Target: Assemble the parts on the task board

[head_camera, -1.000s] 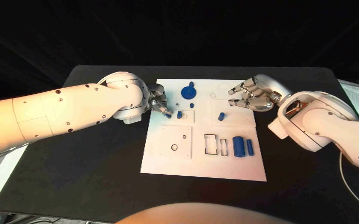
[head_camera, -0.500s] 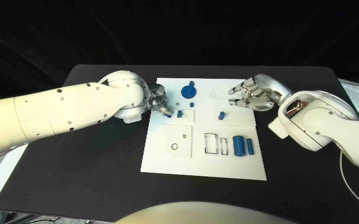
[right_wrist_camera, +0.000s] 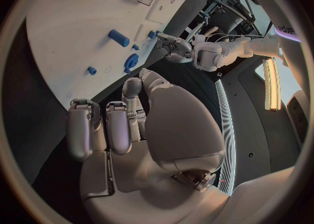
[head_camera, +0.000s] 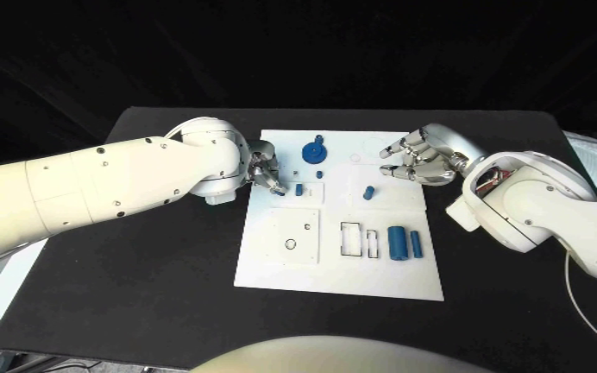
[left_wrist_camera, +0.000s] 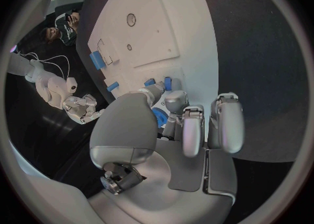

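The white task board (head_camera: 280, 269) lies mid-table. On it are a round blue part (head_camera: 314, 150), a small blue part (head_camera: 321, 173), a short blue part (head_camera: 298, 189), a blue peg (head_camera: 369, 192), a blue cylinder (head_camera: 397, 243) and a blue bar (head_camera: 416, 243). My left hand (head_camera: 264, 173) has its fingertips down at the board's left side, right beside the short part (left_wrist_camera: 167, 83). A sliver of blue (left_wrist_camera: 159, 116) shows between thumb and finger; I cannot tell whether it is held. My right hand (head_camera: 417, 159) hovers over the board's far right corner, fingers loosely bent, holding nothing.
The board has a square recess with a small ring (head_camera: 292, 244) and narrow rectangular slots (head_camera: 357, 241) near its front. Black table (head_camera: 149, 287) surrounds the board on all sides. My left forearm (head_camera: 112, 183) lies over the table's left part.
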`<state>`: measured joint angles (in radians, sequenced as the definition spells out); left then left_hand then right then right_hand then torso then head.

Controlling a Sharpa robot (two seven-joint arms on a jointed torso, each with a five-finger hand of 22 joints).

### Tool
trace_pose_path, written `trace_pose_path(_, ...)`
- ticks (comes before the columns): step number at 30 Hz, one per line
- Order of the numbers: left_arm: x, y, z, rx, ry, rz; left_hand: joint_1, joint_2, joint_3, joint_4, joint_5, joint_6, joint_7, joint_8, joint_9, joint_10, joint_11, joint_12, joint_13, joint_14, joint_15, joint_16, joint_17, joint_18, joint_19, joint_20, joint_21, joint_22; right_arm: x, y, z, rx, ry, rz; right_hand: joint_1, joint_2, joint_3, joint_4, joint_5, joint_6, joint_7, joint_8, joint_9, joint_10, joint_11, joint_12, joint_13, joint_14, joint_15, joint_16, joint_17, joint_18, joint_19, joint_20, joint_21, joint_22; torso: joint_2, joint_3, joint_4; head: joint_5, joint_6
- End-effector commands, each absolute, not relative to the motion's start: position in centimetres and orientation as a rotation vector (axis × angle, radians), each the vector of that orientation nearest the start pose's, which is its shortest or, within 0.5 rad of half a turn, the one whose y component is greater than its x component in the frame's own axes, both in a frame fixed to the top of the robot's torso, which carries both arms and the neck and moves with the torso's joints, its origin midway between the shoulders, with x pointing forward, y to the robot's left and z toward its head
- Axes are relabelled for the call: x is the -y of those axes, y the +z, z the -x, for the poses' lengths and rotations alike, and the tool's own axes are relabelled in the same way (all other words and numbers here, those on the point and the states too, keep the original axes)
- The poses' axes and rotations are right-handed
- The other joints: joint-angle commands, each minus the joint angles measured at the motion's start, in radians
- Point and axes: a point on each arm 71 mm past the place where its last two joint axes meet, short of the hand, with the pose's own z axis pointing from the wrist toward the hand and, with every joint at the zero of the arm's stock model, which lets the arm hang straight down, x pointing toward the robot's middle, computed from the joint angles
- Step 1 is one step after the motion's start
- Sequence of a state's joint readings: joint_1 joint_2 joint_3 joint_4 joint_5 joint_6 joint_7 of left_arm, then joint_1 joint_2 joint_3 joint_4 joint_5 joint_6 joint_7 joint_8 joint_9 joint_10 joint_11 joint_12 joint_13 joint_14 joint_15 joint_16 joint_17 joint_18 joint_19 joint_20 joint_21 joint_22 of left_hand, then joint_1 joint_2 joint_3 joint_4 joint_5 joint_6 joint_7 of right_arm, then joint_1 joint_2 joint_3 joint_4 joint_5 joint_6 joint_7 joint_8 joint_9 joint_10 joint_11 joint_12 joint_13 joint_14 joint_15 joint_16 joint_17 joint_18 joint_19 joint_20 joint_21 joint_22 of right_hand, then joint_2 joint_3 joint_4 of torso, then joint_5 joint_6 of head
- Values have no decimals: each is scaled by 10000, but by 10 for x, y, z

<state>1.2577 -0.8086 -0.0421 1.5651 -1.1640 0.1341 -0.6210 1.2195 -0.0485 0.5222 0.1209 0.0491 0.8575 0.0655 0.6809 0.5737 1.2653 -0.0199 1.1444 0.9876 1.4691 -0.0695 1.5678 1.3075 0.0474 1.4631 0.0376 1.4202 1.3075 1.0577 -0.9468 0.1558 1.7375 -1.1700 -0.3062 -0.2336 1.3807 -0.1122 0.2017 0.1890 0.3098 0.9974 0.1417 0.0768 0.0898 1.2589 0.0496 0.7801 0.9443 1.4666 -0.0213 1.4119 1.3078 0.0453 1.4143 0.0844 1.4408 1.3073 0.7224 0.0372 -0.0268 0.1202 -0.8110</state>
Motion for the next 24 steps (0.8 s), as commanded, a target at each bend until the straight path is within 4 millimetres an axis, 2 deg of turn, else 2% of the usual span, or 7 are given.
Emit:
trace_pose_path(1, -193, -202, -476, -23084, -2886, 655, 37, 43, 971, -842, 9, 31, -123, 49, 13, 62, 10, 3, -12, 1017, -69, 30, 2633, -8, 123, -35, 21, 860, 199, -168, -448, -17678, 8437, -2378, 78, 13, 8, 59, 27, 55, -3, -48, 10, -75, -7, -15, 6, 675, -29, 45, 859, 141, -69, 4, -34, 71, 2, 0, 2, 18, -7)
trace_pose_path(16, -188, -205, -478, -23392, -2756, 434, -253, 64, 1079, -720, 0, 76, -142, 142, 63, 132, 1, 77, 66, 1017, -74, 30, 2633, -19, 148, -42, 50, 908, 198, -169, -448, -17721, 8414, -2395, 80, 13, 10, 65, 41, 57, -2, -47, 11, -72, -7, -4, 14, 673, -28, 50, 867, 141, -71, 5, -36, 69, -2, 4, -13, 43, -48)
trace_pose_path(21, -186, -206, -479, -23520, -2747, 361, -483, -72, 1118, -724, 29, 177, -206, 232, 102, 244, -49, 200, 209, 1017, -103, 30, 2633, -41, 202, -57, 123, 1001, 198, -169, -448, -17732, 8407, -2402, 80, 13, 10, 65, 41, 57, -2, -47, 11, -72, -7, -4, 14, 673, -28, 50, 867, 141, -71, 5, -36, 69, -5, 6, -7, 27, -47)
trace_pose_path(24, -186, -206, -479, -23512, -2759, 388, -683, -252, 1173, -788, 108, 278, -266, 267, 102, 354, -101, 282, 316, 1017, -135, 30, 2633, -58, 250, -85, 182, 1076, 198, -169, -447, -17734, 8403, -2405, 80, 13, 10, 65, 41, 57, -2, -47, 11, -72, -7, -4, 14, 673, -28, 50, 867, 141, -71, 5, -36, 69, 3, 5, -9, 22, -53)
